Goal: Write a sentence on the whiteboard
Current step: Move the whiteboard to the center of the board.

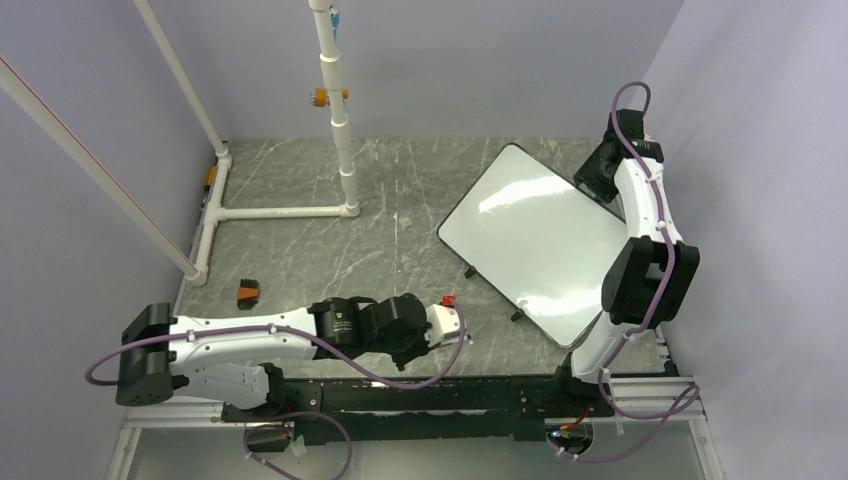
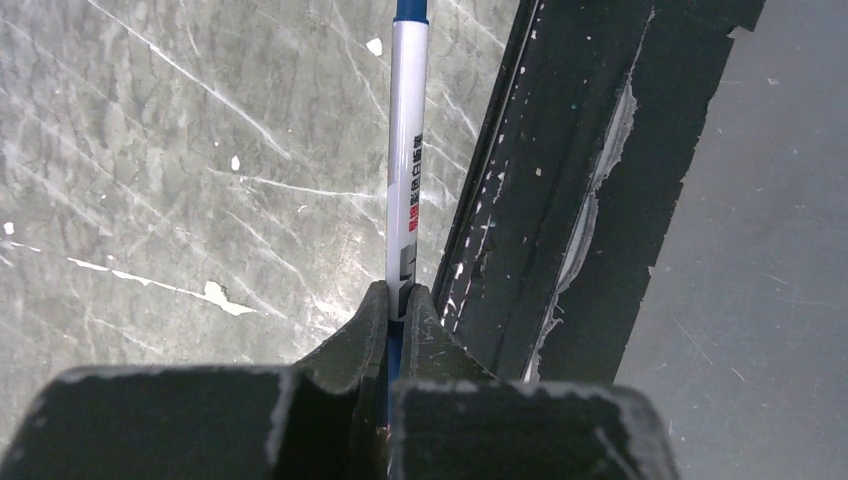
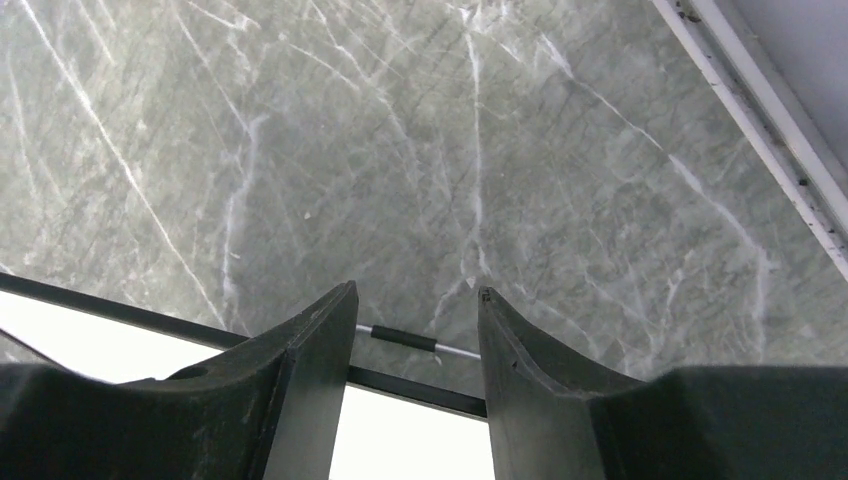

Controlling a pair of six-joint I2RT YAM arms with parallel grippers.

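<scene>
Two tools: left tool (image 2: 400, 300) pinches marker (image 2: 405, 150), right tool (image 3: 415, 310) gapes astride whiteboard (image 1: 535, 240) edge.

right gripper (image 3: 415, 300): jaws apart | whiteboard (image 3: 400, 445) rim between | marble table (image 3: 500, 150) beyond

Whiteboard (image 1: 535, 245): large white rectangle with rounded corners and a thin black rim (image 3: 120, 312).
Surface: glossy plain white, with a soft patch of glare toward the far end.
Place: right half of the grey marbled table (image 1: 330, 250).
Pose: face up and turned diagonally, one corner toward the back wall, the opposite corner toward the near edge.
Feet (image 1: 470, 271): two small black ones show along the long edge facing the table's middle.
</scene>
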